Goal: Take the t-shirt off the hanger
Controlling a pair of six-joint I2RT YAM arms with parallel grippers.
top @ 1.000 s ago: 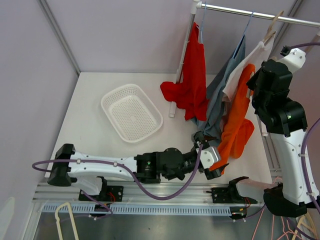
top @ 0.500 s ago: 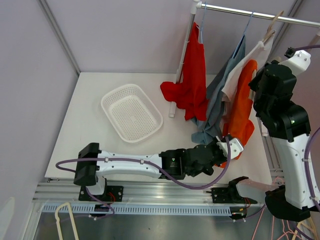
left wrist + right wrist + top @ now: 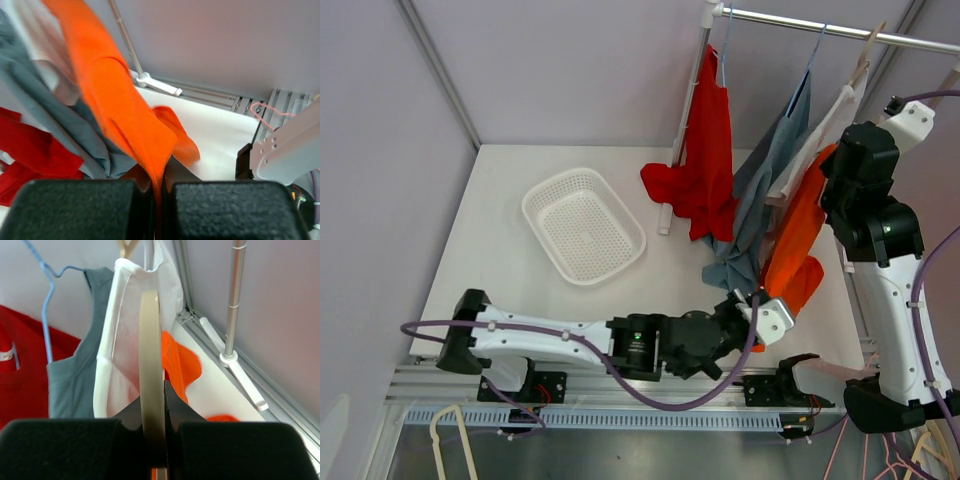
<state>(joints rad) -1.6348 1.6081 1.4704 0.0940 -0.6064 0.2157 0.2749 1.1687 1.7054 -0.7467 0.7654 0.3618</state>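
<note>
An orange t-shirt (image 3: pixel 798 232) hangs on a hanger held by my right gripper, next to a white garment (image 3: pixel 825 120), and runs taut down toward the table's near edge. My left gripper (image 3: pixel 760 306) is shut on its lower hem; the left wrist view shows the orange fabric (image 3: pixel 117 102) pinched between the pads of that gripper (image 3: pixel 159 200). A beige wooden hanger (image 3: pixel 150 360) runs upright through my right gripper (image 3: pixel 161 440), which is shut on it. In the top view that gripper (image 3: pixel 832 160) sits high, against the shirt's shoulder. The hanger is off the rail.
A white perforated basket (image 3: pixel 583 225) lies at centre left on the table. A red garment (image 3: pixel 708 150) and a grey tank top (image 3: pixel 762 185) on a blue hanger (image 3: pixel 46 315) hang from the rail (image 3: pixel 820 25). The rack's upright pole (image 3: pixel 682 120) stands behind the red garment.
My left gripper went from open to shut on the orange hem after reaching right, then drew back a little toward the near edge. The orange shirt now hangs stretched. The right arm shifted slightly.
</note>
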